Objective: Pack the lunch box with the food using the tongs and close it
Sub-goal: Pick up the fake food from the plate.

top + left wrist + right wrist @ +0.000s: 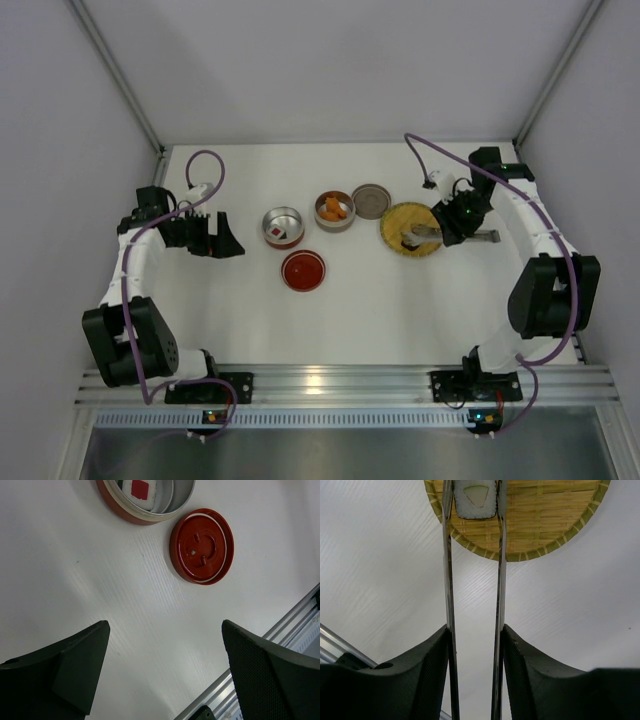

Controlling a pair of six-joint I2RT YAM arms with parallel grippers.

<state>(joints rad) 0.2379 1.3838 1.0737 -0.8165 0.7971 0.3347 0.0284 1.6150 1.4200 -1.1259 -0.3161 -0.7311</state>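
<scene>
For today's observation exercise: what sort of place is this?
Probably a robot test cell: bare white walls, left arm and right arm bolted to an aluminium rail.

1 roll [475, 500] between tongs [499, 580], over woven plate [555, 515]

Woven plate [399, 216] on white table [400, 310]

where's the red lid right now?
Top view, left of centre: the red lid lies flat on the table, just near-side of the tin holding a sushi roll.
</scene>
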